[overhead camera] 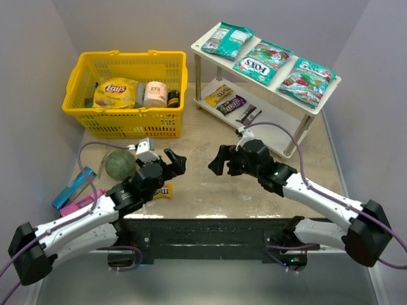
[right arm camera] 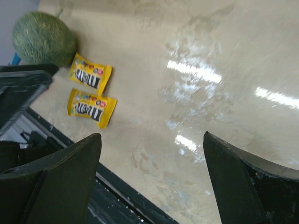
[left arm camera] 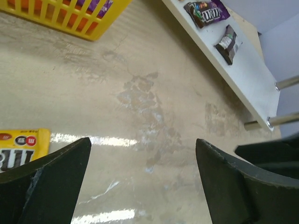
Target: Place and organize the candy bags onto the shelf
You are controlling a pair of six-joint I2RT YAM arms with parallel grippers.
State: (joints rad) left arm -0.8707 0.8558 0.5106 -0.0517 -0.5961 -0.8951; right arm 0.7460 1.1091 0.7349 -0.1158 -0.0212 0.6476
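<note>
Outside the left jaws' gap lies a yellow packet (left arm camera: 21,148).

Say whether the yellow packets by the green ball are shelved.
No: both yellow packets lie flat on the table by the green ball.

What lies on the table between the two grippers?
Nothing: in the top external view, the stretch of table between the left gripper and the right gripper is bare.

Top external view high above the near edge, looking down over the table (overhead camera: 203,184), left wrist view low and close, facing the lower board of the shelf (left arm camera: 252,79), right wrist view close, facing back toward the green melon (right arm camera: 44,37), both shared with the top view
</note>
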